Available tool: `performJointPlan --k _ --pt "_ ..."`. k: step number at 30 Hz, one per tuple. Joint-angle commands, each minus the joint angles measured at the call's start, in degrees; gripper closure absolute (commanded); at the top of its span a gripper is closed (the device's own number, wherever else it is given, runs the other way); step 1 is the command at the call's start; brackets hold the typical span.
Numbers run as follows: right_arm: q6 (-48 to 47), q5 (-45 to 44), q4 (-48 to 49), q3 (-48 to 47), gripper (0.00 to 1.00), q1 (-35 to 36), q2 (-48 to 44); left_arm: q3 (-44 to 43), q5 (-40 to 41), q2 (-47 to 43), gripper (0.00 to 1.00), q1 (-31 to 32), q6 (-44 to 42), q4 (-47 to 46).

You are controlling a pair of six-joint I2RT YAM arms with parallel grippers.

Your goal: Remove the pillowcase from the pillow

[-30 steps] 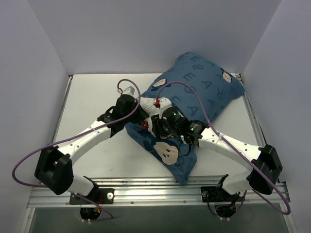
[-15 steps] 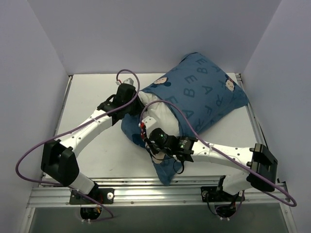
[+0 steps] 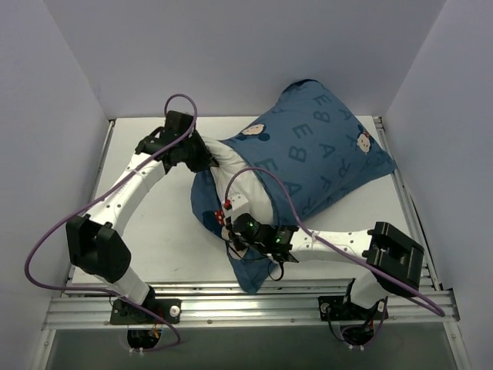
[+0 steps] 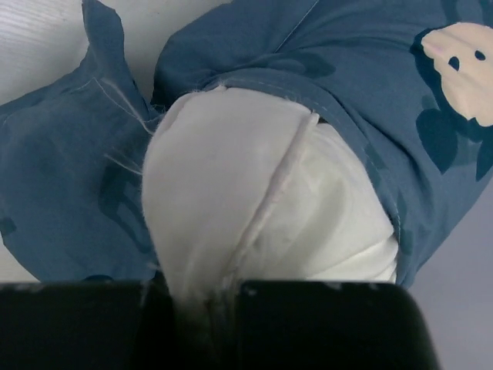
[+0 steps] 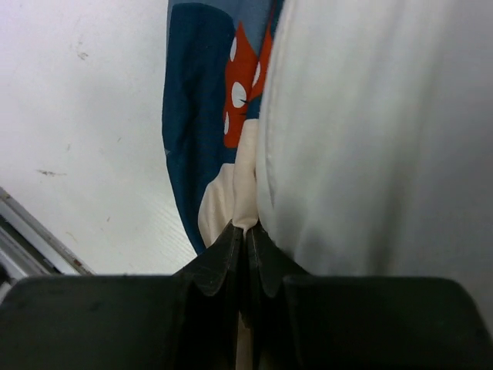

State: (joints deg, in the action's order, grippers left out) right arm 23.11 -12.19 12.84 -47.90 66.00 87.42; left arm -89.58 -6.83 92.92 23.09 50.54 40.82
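- Left gripper (image 4: 204, 302) — fingers clamped on the white pillow (image 4: 262, 200) at its seamed corner.
- Blue pillowcase (image 4: 323, 69) bunched around the exposed pillow end — mouse face print (image 4: 461, 73) upper right.

Your top view looks down from the near edge over the whole table (image 3: 173, 239). Both wrist views sit close; all share the pillow (image 3: 239, 158).

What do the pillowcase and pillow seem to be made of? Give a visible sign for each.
The pillowcase: thin woven cloth, probably cotton, matte; stitched hem, frayed threads. The pillow: matte white fabric shell with a sewn seam; plump, so probably soft-filled.
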Motion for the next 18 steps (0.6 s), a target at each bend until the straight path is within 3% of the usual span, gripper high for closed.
performJointPlan --k 1,8,11,12,13,15,16,18 --pt "5.7 16.5 -18.0 7.1 1.00 1.6 1.5 -6.5 4.7 -3.9 0.98 -7.5 2.2 -23.3" --pt "3.3 15.3 -17.3 2.6 0.99 -0.2 4.0 1.3 -4.1 1.2 0.98 -8.4 -1.2 -25.2" --pt "1.9 14.4 -15.7 -2.3 0.81 -0.2 4.3 2.2 -8.6 3.9 0.91 -8.4 -1.8 -26.9" --pt "1.6 13.7 -15.6 -3.8 0.78 -0.2 4.5 2.2 -9.8 4.4 0.84 -8.4 -1.9 -26.8" --pt "1.3 12.5 -15.4 -5.0 0.75 -0.2 4.5 2.1 -10.1 4.6 0.66 -8.4 -2.1 -26.6" --pt "0.2 10.4 -15.6 -8.9 0.67 -0.3 4.3 2.8 -10.3 3.1 0.48 -8.4 -2.5 -26.6" --pt "-0.2 9.6 -15.7 -9.9 0.64 -0.3 3.6 3.2 -10.0 1.9 0.32 -8.4 -2.7 -26.6" --pt "-1.1 8.2 -15.6 -12.0 0.57 -0.6 2.5 4.1 -8.5 -1.8 0.20 -8.4 -4.0 -25.6"
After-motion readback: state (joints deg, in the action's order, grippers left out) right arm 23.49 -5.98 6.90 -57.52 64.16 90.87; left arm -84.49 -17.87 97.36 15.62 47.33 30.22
